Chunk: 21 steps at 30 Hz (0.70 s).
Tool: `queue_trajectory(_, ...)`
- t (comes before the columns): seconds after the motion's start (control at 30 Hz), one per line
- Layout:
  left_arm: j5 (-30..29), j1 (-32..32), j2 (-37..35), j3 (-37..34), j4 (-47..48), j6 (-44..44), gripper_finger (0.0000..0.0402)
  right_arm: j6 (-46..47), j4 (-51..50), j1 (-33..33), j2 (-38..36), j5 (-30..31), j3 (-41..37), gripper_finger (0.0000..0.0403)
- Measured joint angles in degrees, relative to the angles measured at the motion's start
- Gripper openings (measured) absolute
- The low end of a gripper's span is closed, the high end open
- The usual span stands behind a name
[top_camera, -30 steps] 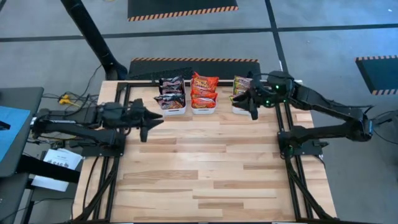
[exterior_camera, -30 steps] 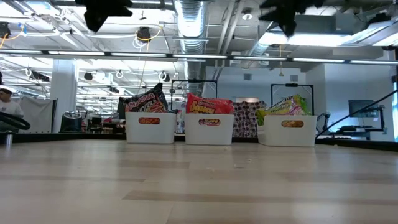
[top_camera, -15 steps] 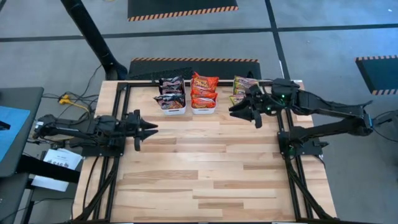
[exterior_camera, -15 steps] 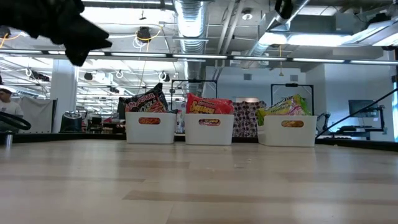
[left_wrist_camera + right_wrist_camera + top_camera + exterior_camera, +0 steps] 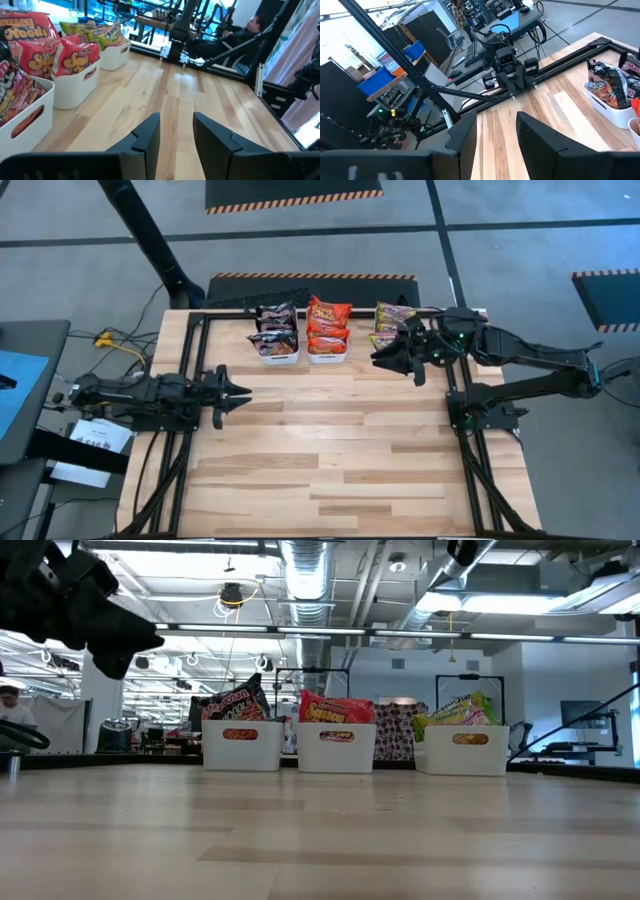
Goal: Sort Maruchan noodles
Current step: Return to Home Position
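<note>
Noodle packets (image 5: pixel 335 710) fill bins (image 5: pixel 310 755) along the bench's far edge. Left gripper (image 5: pixel 238 392) at the left edge, right gripper (image 5: pixel 392 365) far right, both spread, empty.

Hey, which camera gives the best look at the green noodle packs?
The low view: the green noodle packs stand unobstructed above their white bin. In the high view the right gripper partly covers them; the left wrist view shows them far off; the right wrist view misses them.

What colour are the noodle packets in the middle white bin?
Red-orange crinkly plastic packets with yellow print, clearest in the low view.
</note>
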State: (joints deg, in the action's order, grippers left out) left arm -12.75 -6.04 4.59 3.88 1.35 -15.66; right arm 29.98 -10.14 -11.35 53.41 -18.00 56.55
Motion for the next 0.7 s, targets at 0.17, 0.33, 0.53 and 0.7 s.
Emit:
queue_trajectory(0.17, 0.3, 0.0, -2.5, -2.1, -1.2, 1.7, 0.0102, -0.3, 0.1, 0.1, -1.0, 0.0, 0.0, 0.0163)
queue_trajectory(0.33, 0.0, 0.0, -2.5, -2.3, -1.8, 2.5, 0.0102, -4.5, -0.3, 0.1, -4.0, 0.1, 0.0, 0.0163)
queue_trajectory(0.53, 0.0, 0.0, -2.1, -2.3, -1.7, -4.3, 0.0102, -14.5, -4.9, 0.0, -12.5, 0.6, 0.0, 0.0163)
queue_trajectory(0.7, -0.6, 0.0, -2.0, -2.3, -1.8, -7.0, 0.0102, -21.2, -14.8, 0.0, -22.4, 8.9, 0.0, 0.0163)
